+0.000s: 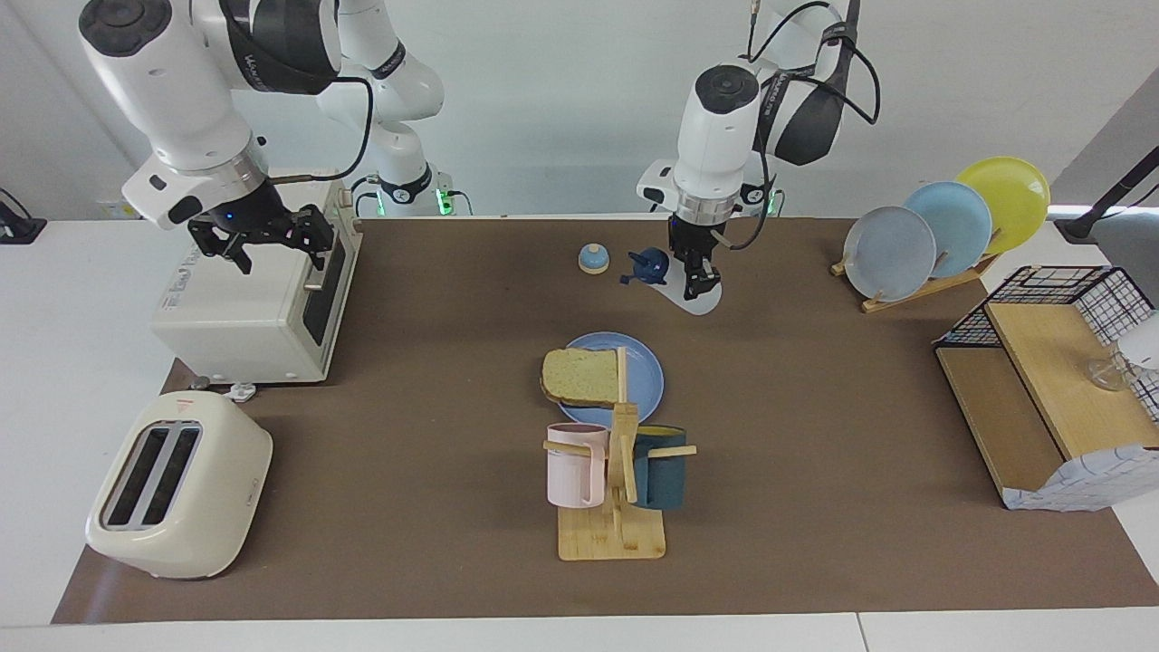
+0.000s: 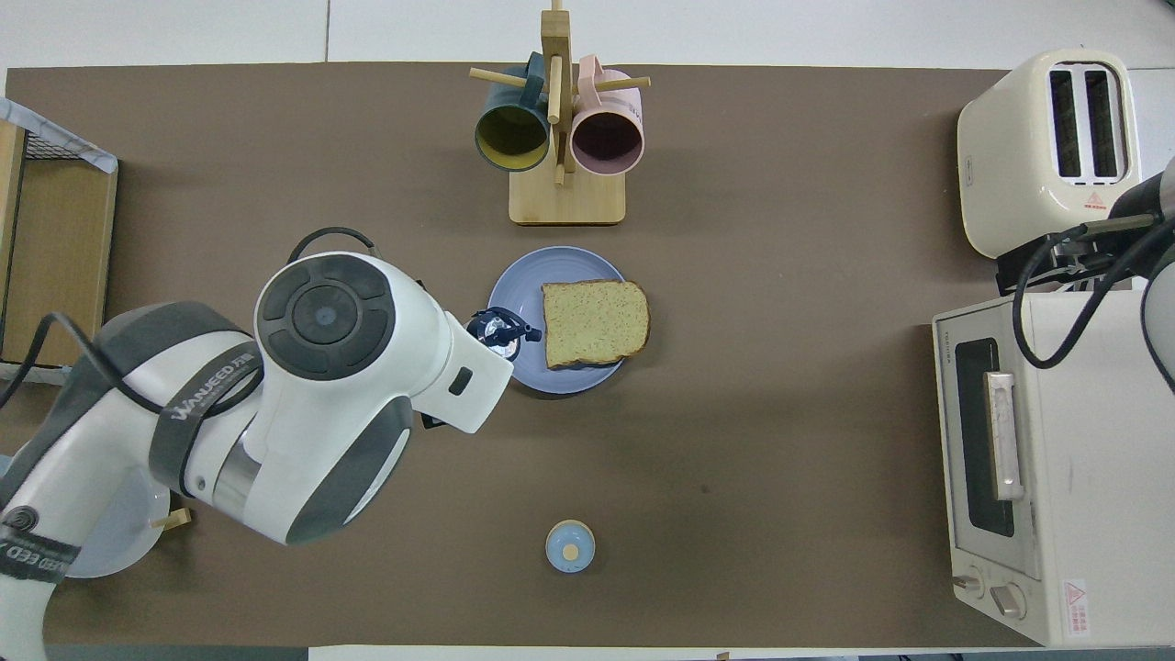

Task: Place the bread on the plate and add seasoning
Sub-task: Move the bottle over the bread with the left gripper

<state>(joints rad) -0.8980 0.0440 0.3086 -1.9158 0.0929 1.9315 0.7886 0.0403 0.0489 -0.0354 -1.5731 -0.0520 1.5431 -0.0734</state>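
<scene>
Seasoning run over plated bread

Toaster oven (image 1: 244, 308) has your right gripper (image 1: 269, 243) waiting over it, fingers spread and empty; leave that arm there. Plate (image 1: 647, 376) sits mid-table with the bread (image 1: 579, 376) already on it, nearer your left gripper. Your left gripper (image 1: 697, 281) is clamped on the seasoning (image 1: 675, 288), tipped sideways in the air, cap toward 9 o'clock in the facing view. Carry it fully above the slice, then tilt the cap downward and shake gently.

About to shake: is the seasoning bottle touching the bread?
Apart. Facing view shows the seasoning bottle, held in the left pincer, up in the air, clear of the bread.
</scene>
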